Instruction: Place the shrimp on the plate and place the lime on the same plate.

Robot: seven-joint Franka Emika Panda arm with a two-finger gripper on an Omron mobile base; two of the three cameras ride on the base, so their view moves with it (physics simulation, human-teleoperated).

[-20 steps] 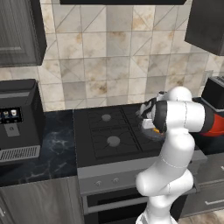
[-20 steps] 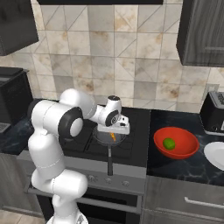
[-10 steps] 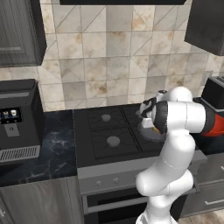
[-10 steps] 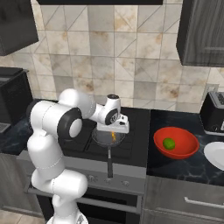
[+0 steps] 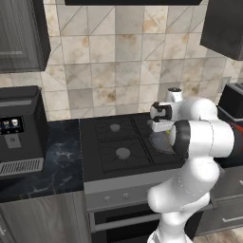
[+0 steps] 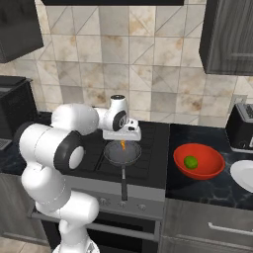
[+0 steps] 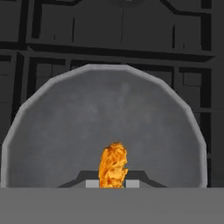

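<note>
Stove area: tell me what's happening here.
The arm holds its gripper just above the pan on the stove, with the shrimp between the jaws, lifted off the pan. The lime sits in the red bowl on the counter; the plate beside it has no food on it.

Orange shrimp (image 7: 113, 165) between claw (image 7: 113, 183) tips; lime (image 6: 190, 161) in bowl (image 6: 211, 171).

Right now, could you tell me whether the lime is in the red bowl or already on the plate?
In the bowl: the lime sits inside the red bowl, beside the white plate.
</note>
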